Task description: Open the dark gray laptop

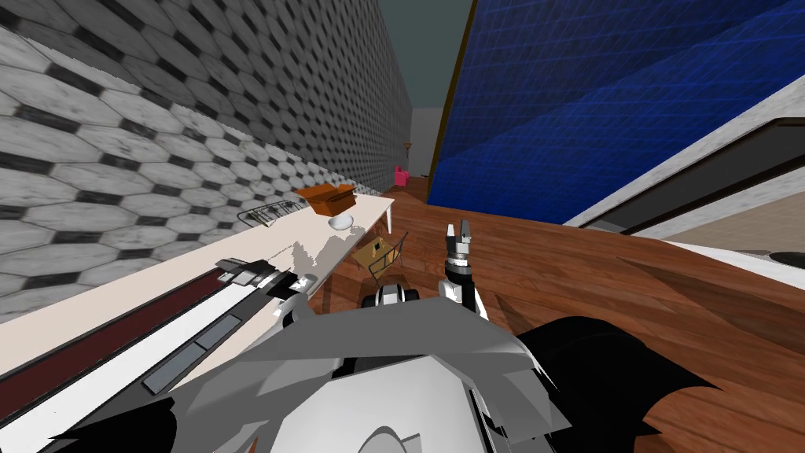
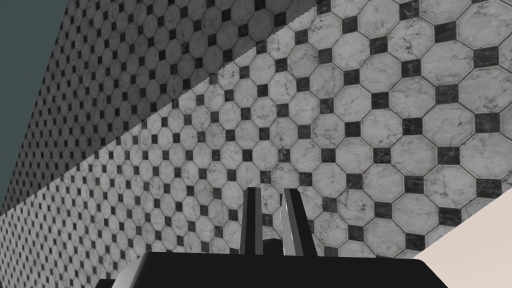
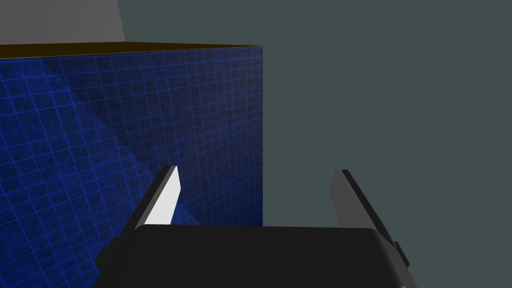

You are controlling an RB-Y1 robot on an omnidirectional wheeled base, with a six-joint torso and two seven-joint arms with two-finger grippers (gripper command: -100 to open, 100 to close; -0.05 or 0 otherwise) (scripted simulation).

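A long cream table [image 1: 118,291] runs along the tiled wall on my left. Along its near edge lies a long flat thing [image 1: 157,346] with a dark red band, a white band with grey panels and a dark rim; I cannot tell whether it is the laptop. At its far end sits a dark block with light grey parts that looks like my left gripper [image 1: 240,271]. In the left wrist view the left gripper [image 2: 270,190] is shut on nothing and faces the tiled wall, with a corner of the table [image 2: 475,240] beside it. My right gripper [image 1: 460,230] [image 3: 257,170] is raised over the wooden floor, open and empty.
Farther along the table stand a wire rack [image 1: 267,212], a white bowl [image 1: 340,222] and a brown box [image 1: 326,197]. A wooden chair [image 1: 381,252] stands by the table's far end. A blue gridded wall [image 1: 589,102] rises on the right beyond the floor [image 1: 613,291].
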